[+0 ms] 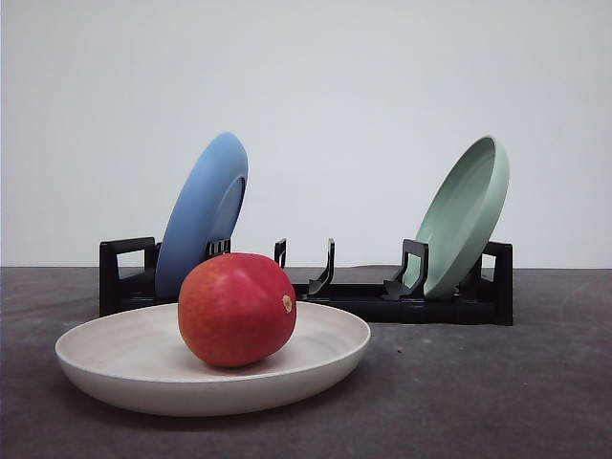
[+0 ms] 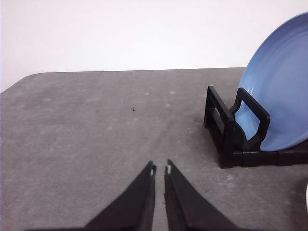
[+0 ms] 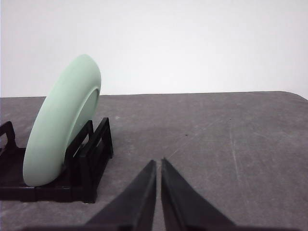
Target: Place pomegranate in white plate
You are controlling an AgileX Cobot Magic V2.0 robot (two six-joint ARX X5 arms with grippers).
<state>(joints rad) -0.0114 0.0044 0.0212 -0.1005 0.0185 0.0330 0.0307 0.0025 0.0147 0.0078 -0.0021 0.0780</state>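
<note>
Glossy red, rounded pomegranate (image 1: 236,308) with an orange tinge and a small tan stem spot, resting inside the wide, shallow, cream-white matte plate (image 1: 124,368), a little left of the plate's middle in the front view. Plate flat on the dark grey speckled desk (image 1: 497,392), in front of the black plastic dish rack (image 1: 402,301). In the rack, a blue round plate (image 1: 203,212) leaning at the left end and a pale green round plate (image 1: 466,215) at the right end, both on edge.

Left pincer (image 2: 160,169) closed, tips nearly touching, empty, low over bare desk beside the rack's blue-plate end. Right pincer (image 3: 158,162) likewise closed and empty, near the rack's green-plate end.

Fruit well apart from both pincers and free of any grip; roughly round, so no clear long axis to align with. Left arm judged the nearer, since the fruit sits toward the blue plate's side. Task judged complete as things lie: fruit seated in the white plate, nothing left to carry.
</note>
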